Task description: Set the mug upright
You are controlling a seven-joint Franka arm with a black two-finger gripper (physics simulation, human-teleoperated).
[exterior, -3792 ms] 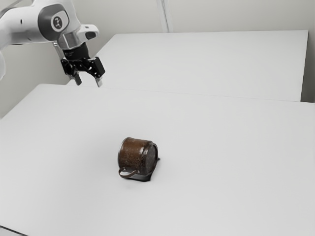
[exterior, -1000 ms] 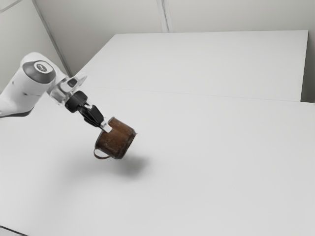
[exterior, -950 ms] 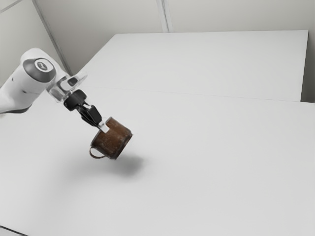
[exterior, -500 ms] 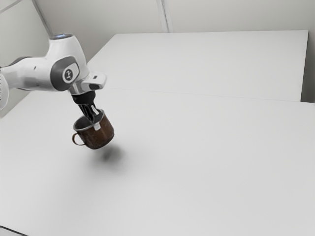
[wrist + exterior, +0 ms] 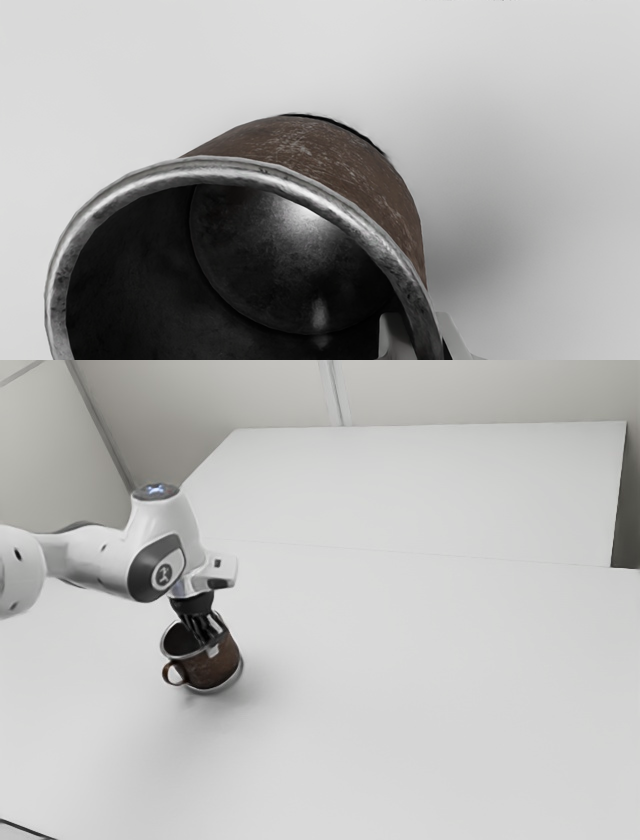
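One gripper pinching the wall of the brown mug, one finger inside the rim, the other outside; mug tilted, mouth upward, handle toward the exterior view's left; base over the table, contact indeterminable.

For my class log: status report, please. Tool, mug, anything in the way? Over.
Tool shut on mug at its wall, one finger inside, one outside. Mug tilted, mouth upward; contact with the table unclear. Possible snag on release: the inside finger.
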